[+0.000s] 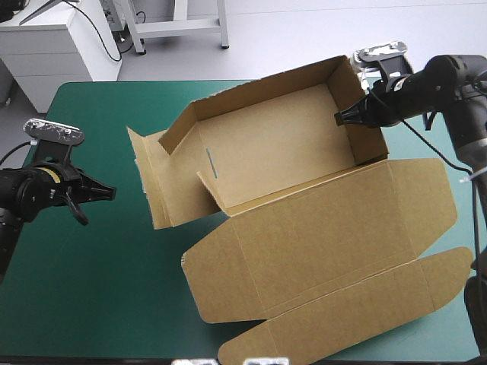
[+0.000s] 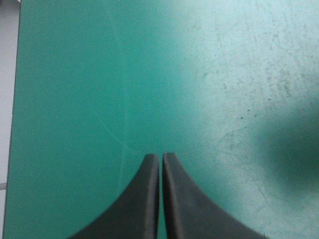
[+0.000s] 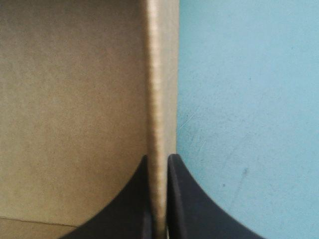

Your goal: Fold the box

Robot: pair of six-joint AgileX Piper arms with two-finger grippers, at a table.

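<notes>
Closest to us lies the lid (image 1: 327,251) of the brown box (image 1: 289,144), flat on the teal-green cover (image 1: 91,296). Its round tuck flap (image 1: 365,315) reaches the table's near edge. Behind the lid the box is an open tray, a bit right of the table's middle.

Off to one side, the left gripper (image 1: 109,193) hangs over bare cover, well apart from the box. Its black fingers are pressed together and hold nothing. At the tray's right end, the right gripper (image 1: 340,116) pinches the top of the end wall (image 3: 160,74), with one finger inside the tray and one outside.

I think the job now is to make the tray's ends stand up and stay up. To do it well, the right gripper should hold that wall tight but not tug, or the whole box may slide. The left gripper should go to the loose flaps (image 1: 156,186) at the tray's left end, push them up straight and tuck them in.

Some things are hard to see. The loose flaps lie on top of each other, so I cannot count them. The right gripper hides part of the tray's right end wall. I cannot tell if the pinched wall is tucked in for good. The left wrist view shows only cover and no box.
</notes>
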